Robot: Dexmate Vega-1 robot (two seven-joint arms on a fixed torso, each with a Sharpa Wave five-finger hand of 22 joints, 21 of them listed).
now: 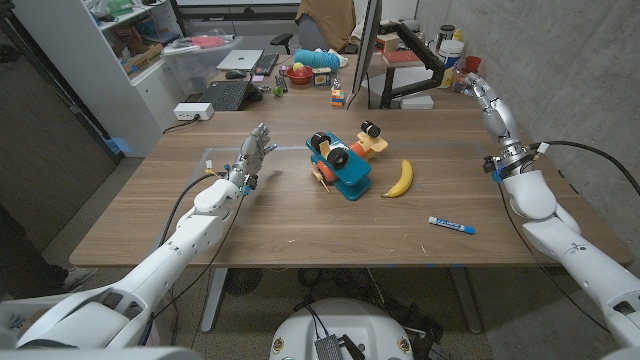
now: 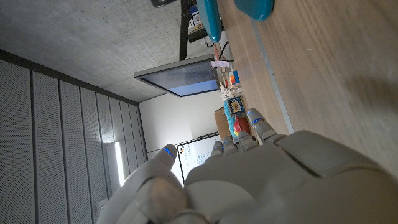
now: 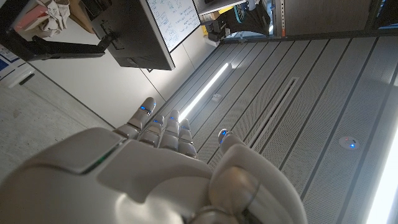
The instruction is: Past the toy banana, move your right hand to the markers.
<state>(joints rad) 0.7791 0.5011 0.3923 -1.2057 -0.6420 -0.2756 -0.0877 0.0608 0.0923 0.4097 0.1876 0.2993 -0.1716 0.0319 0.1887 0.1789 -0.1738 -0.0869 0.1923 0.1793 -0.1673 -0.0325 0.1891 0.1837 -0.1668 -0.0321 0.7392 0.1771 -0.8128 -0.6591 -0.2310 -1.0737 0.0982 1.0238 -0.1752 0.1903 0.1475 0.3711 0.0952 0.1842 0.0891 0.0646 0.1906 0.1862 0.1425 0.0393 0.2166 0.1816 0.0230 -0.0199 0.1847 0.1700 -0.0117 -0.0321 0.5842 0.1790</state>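
Fingers of the right hand (image 1: 484, 96) are spread and hold nothing, raised over the table's (image 1: 300, 225) far right corner. Left hand (image 1: 252, 155) is likewise spread, empty. Banana (image 1: 399, 179) lies between toy airplane (image 1: 340, 160) and marker (image 1: 451, 225)

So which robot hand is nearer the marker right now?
Right. The right robot hand is raised beyond the marker at the table's far right; the left robot hand is across the table.

Wooden table (image 1: 300, 225) bears a toy banana (image 1: 399, 180), marker (image 1: 451, 225), toy airplane (image 1: 340, 160).

White-shelled arms, silver-grey jointed hands: left hand (image 1: 254, 152), right hand (image 1: 484, 97); blue fingertip lights; black cables.
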